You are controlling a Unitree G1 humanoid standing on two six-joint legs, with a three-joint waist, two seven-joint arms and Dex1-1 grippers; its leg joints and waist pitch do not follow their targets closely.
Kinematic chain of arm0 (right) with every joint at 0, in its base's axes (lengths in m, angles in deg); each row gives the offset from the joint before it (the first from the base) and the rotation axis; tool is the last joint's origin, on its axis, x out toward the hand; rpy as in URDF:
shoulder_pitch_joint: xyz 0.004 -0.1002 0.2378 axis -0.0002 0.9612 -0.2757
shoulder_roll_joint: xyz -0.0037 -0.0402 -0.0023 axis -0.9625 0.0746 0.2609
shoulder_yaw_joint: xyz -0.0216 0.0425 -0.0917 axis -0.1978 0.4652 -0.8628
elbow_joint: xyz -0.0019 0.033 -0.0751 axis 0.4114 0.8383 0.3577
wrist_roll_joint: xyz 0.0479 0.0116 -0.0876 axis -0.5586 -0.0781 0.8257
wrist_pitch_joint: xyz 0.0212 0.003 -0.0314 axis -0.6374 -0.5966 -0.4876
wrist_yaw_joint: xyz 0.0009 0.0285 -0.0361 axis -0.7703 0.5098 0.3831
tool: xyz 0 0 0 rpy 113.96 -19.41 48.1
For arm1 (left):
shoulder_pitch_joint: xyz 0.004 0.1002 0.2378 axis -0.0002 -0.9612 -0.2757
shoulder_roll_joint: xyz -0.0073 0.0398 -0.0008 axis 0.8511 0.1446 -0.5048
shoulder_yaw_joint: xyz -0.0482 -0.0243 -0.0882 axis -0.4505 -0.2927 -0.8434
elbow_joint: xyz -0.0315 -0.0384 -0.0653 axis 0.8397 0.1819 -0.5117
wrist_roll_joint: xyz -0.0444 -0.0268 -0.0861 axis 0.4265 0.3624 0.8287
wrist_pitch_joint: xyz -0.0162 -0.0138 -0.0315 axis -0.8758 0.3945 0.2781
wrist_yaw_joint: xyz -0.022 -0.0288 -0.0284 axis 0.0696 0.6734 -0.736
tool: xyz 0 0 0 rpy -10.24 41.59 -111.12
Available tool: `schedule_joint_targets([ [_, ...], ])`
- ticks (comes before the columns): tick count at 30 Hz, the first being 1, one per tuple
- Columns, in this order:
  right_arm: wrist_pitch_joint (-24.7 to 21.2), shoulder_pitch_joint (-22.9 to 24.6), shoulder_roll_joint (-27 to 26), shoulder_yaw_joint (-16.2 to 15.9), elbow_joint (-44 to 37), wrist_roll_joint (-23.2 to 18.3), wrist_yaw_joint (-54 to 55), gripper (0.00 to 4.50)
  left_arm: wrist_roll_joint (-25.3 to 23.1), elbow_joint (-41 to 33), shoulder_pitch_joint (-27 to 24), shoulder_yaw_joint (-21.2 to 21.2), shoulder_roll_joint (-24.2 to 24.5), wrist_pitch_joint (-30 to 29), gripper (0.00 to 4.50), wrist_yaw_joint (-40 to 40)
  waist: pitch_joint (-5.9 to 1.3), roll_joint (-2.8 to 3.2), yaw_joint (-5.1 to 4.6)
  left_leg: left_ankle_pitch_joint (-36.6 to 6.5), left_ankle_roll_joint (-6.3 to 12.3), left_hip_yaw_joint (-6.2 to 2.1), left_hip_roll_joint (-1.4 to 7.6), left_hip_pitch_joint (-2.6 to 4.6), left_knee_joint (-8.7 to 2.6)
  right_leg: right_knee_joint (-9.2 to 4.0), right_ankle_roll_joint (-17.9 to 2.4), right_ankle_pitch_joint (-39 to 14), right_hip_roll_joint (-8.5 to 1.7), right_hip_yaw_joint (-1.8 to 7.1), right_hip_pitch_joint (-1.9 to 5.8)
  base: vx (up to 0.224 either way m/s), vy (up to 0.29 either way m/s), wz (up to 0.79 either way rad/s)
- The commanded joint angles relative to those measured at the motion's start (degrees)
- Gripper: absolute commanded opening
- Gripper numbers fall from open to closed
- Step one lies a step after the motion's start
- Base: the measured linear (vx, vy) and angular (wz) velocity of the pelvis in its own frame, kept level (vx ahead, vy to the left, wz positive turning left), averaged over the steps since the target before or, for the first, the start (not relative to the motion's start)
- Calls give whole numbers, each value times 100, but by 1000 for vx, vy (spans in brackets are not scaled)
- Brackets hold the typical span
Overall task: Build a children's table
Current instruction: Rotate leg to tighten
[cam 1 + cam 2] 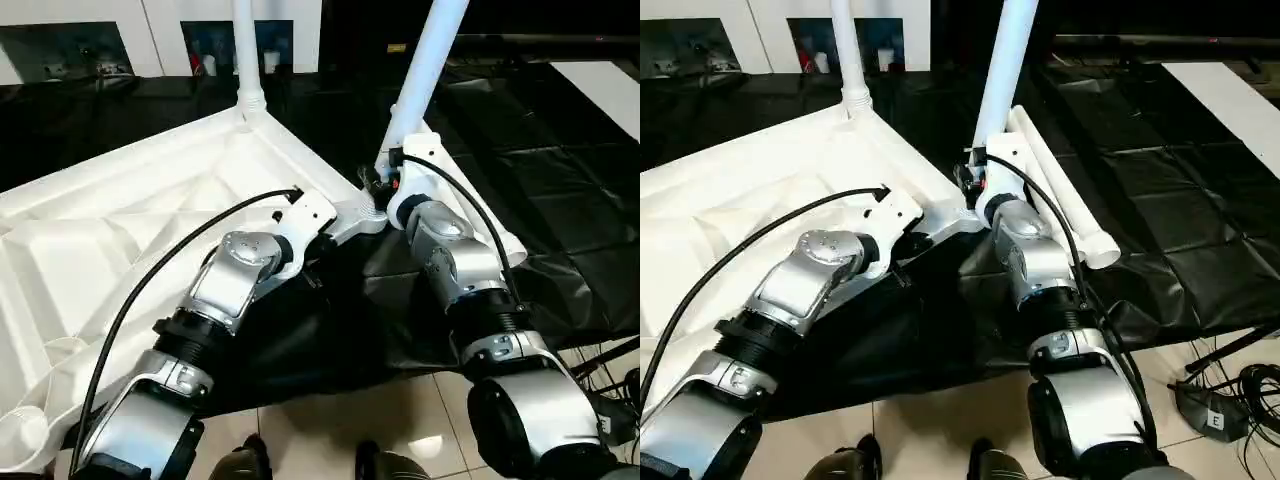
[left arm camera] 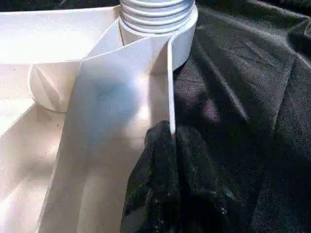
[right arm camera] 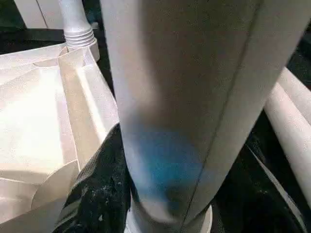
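Note:
The white tabletop (image 1: pixel 120 230) lies upside down on a black sheet, its ribbed underside facing up. One white leg (image 1: pixel 245 50) stands upright in the far corner socket. A second leg (image 1: pixel 425 70) rises, leaning slightly, from the near right corner socket (image 2: pixel 180 43). My right gripper (image 1: pixel 385 185) is shut on this leg close above the socket, and one black finger (image 3: pixel 97 184) shows beside the tube. My left gripper (image 2: pixel 170 128) is shut on the thin rim of the tabletop just before that same corner. Loose legs (image 1: pixel 1065 200) lie on the sheet to the right.
The black sheet (image 1: pixel 560 180) covers the work table under and to the right of the tabletop. Pale tiles (image 1: pixel 350 410) show in front, with my feet at the bottom edge. Cables (image 1: pixel 1240 390) lie at the near right. White cabinets (image 1: pixel 160 30) stand at the back.

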Motion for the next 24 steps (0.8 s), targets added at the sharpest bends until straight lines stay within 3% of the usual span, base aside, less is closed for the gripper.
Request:
schedule_joint_targets([
  [1, -428, 437, -101, -2, 944, -60, -176, 219, -29, 164, -99, 241, -87, -92, 0, 103, -76, 92, -94, -4889, -387, -345, 452, 273, -542, -513, -130, -3688, -302, 55, -184, 0, 0, 0],
  [2, -414, 416, -95, 8, 960, -61, -185, 240, -27, 159, -101, 244, -81, -86, 0, 115, -81, 105, -92, -4997, -415, -336, 466, 254, -590, -468, -162, -3526, -272, 32, -155, 0, 0, 0],
  [3, -403, 403, -91, 12, 970, -58, -189, 254, -26, 155, -102, 246, -77, -82, 0, 122, -80, 154, -80, -5246, -491, -293, 503, 169, -750, -297, -276, -3015, -184, -10, -66, 0, 0, 0],
  [4, -395, 384, -82, 7, 978, -44, -215, 256, -27, 155, -100, 249, -71, -72, 0, 132, -86, 161, -59, -5343, -509, -238, 524, 110, -854, -164, -342, -2688, -128, -15, -8, 0, 0, 0],
  [5, -387, 361, -69, 4, 968, -33, -226, 266, -27, 149, -100, 254, -59, -64, 0, 152, -165, 105, 47, -4915, -511, -3, 523, 153, -933, 60, -606, -1863, -160, 127, -42, 0, 0, 0],
  [6, -382, 339, -56, 6, 964, -27, -235, 266, -28, 147, -98, 257, -49, -53, 0, 169, -207, -20, 44, -4332, -426, -7, 421, 338, -628, -258, -533, -2195, -319, 254, -221, 6, -61, 20],
  [7, -372, 310, -36, 3, 938, -25, -265, 281, -32, 138, -95, 261, -28, -38, 0, 190, -121, -128, 111, -2984, 20, -95, 330, 470, -52, -684, -419, -3562, -747, 440, -413, 6, -61, 20],
  [8, -342, 277, -16, 8, 922, -23, -283, 302, -41, 129, -91, 262, -8, -26, 0, 212, -87, -138, 132, -2168, 237, -194, 388, 215, -77, -633, -429, -3734, -893, 541, -162, 0, 0, 0],
  [9, -328, 255, -3, 19, 916, -30, -298, 302, -44, 124, -89, 259, 4, -22, 0, 222, -92, -90, 127, -1197, 279, -275, 474, -179, -354, -356, -569, -3105, -696, 367, 170, 54, 36, -38],
  [10, -317, 204, 31, 42, 873, -60, -362, 304, -47, 110, -82, 254, 34, -12, 0, 250, -152, 46, 112, -1572, 46, -255, 565, -23, -450, -249, -738, -2173, -443, 273, 59, 54, 36, -38],
  [11, -315, 192, 38, 51, 866, -66, -381, 307, -46, 107, -80, 253, 40, -9, 0, 256, -173, 86, 99, -1939, -82, -233, 582, 64, -443, -215, -824, -1744, -404, 282, 6, 55, 18, -10],
  [12, -319, 146, 87, 72, 778, -87, -467, 316, -52, 87, -75, 255, 86, 17, 0, 290, -158, 92, 82, -2670, -336, -155, 572, 183, -448, -204, -949, -1363, -340, 298, -103, 0, 0, 0],
  [14, -314, 104, 143, 85, 688, -88, -552, 348, -61, 63, -73, 264, 137, 50, 0, 322, -129, 11, 63, -2937, -288, -141, 516, 157, -424, -228, -949, -1651, -383, 321, -77, 0, 0, 0],
  [15, -254, 95, 188, 67, 620, -55, -594, 349, -66, 49, -77, 272, 165, 65, 0, 345, -140, 1, 66, -2845, -188, -130, 505, 155, -394, -259, -896, -1992, -429, 355, -76, 0, 0, 0],
  [16, -226, 96, 209, 48, 589, -35, -633, 354, -67, 42, -81, 274, 177, 68, 0, 357, -156, 15, 79, -2564, -101, -110, 526, 135, -380, -266, -907, -1943, -459, 384, -64, 0, 0, 0],
  [17, -173, 114, 257, 14, 472, -6, -693, 363, -71, 17, -92, 286, 215, 103, 0, 406, -169, 15, 86, -2378, -65, -101, 534, 115, -374, -252, -932, -1777, -461, 390, -45, 0, 0, 0],
  [18, -107, 151, 318, -37, 301, 15, -812, 377, -74, -24, -115, 297, 264, 128, 0, 465, -195, 2, 94, -1987, 10, -73, 541, 75, -363, -198, -995, -1284, -433, 384, -8, 0, 0, 0],
  [19, -78, 186, 363, -78, 175, 32, -898, 387, -81, -55, -134, 316, 313, 163, 0, 520, -214, -3, 102, -1702, 134, -31, 547, 80, -342, -162, -1083, -919, -409, 381, -5, 0, 0, 0],
  [20, -78, 186, 363, -78, 175, 32, -898, 393, -81, -55, -134, 316, 313, 163, 0, 520, -209, 3, 102, -1705, 180, -7, 551, 100, -339, -169, -1132, -902, -394, 378, -28, 0, 0, 0],
  [21, -40, 285, 450, -135, -115, 22, -1087, 398, -67, -141, -184, 332, 403, 228, 0, 643, -175, 3, 105, -2077, 177, 24, 547, 138, -341, -233, -1127, -1379, -384, 382, -96, 0, 0, 0],
  [22, -46, 305, 467, -147, -168, 22, -1111, 421, -64, -158, -193, 337, 423, 256, 0, 672, -182, -28, 103, -2313, 129, 11, 540, 135, -322, -263, -1008, -1898, -410, 396, -107, 0, 0, 0],
  [23, -57, 344, 498, -170, -269, 23, -1158, 421, -59, -190, -211, 348, 460, 311, 0, 728, -182, -28, 103, -2313, 129, 11, 540, 135, -322, -263, -1008, -1898, -410, 396, -107, 0, 0, 0],
  [24, -84, 425, 550, -204, -467, 13, -1237, 430, -23, -257, -249, 358, 528, 369, 0, 860, -210, -26, 113, -2076, 146, 1, 543, 78, -326, -252, -915, -1897, -412, 395, -78, 0, 0, 0],
])
